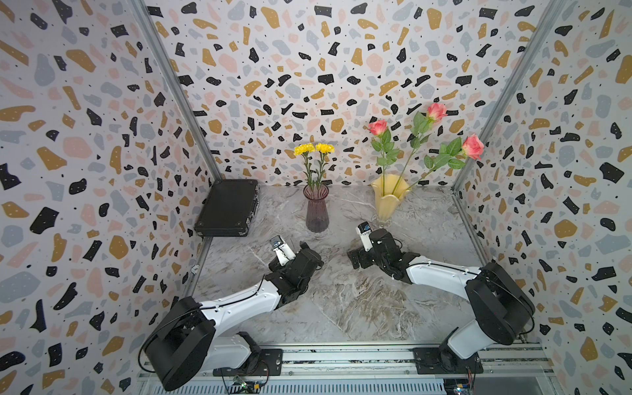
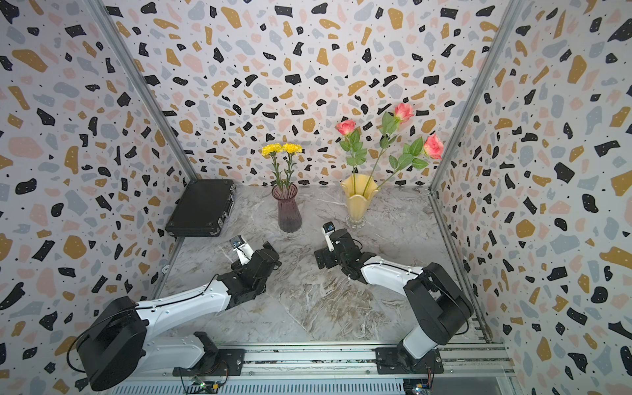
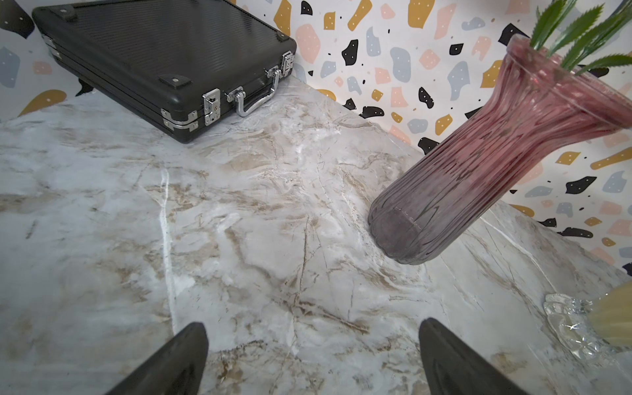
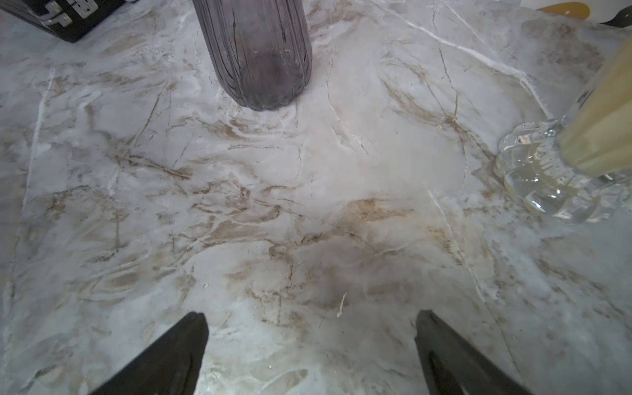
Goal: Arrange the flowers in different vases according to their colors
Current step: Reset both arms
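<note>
Yellow carnations (image 1: 314,148): both stand in the ribbed purple glass vase (image 1: 317,208), stems through its narrow neck, toward the back of the worktop (image 1: 359,301)
Pink roses (image 1: 436,111): all three stand in the creamy yellow ruffled vase (image 1: 388,201); their stems fan out, and one leans far toward the right wall
Loose flowers: none shows on the worktop in any view
Left tool (image 3: 313,328): released, jaws spread wide with nothing between them, low over bare marble in front of the purple vase
Right tool (image 4: 311,314): released and empty, low over the worktop near the yellow vase's clear foot
Black case (image 1: 228,207): closed, at the back left corner, apart from both vases
Step in hand: the sorting looks complete, one colour to each vase
Next move: probably just drawing both arms back; the right one should keep off the yellow vase, which looks top-heavy under the leaning roses
</note>
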You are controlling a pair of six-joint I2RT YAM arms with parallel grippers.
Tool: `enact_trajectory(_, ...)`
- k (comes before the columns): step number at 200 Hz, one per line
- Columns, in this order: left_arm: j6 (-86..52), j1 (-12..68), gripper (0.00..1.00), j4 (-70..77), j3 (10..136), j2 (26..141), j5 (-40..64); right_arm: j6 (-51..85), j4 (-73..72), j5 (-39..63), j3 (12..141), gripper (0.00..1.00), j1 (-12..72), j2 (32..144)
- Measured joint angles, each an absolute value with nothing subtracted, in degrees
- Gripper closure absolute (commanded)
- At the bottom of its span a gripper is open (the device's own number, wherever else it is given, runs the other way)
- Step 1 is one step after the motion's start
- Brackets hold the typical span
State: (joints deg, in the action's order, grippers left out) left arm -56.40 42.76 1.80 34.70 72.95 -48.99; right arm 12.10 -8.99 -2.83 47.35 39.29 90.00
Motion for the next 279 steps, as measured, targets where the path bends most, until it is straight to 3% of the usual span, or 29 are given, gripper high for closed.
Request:
enact_trajectory(101, -52.1, 42.7, 0.01, 2.8, 36.5, 75.1, -41.6, 8.4, -2.7, -7.7, 46.9, 0.0, 39.4, 75.0)
enact_trajectory(206, -51.6, 42.7, 0.01, 2.8, 36.6, 75.4, -39.7, 1.6, 9.1, -29.1, 49.9, 0.0, 35.2, 62.1)
enact_trajectory(246, -51.6, 42.7, 0.01, 2.8, 36.6, 75.5, -39.5, -4.1, -1.3, -32.2, 40.5, 0.01, 27.6, 59.6)
enact_trajectory(279, -51.6, 42.7, 0.01, 2.8, 36.6, 75.6, -39.4, -7.8, -9.0, -28.9, 32.5, 0.01, 23.1, 65.7)
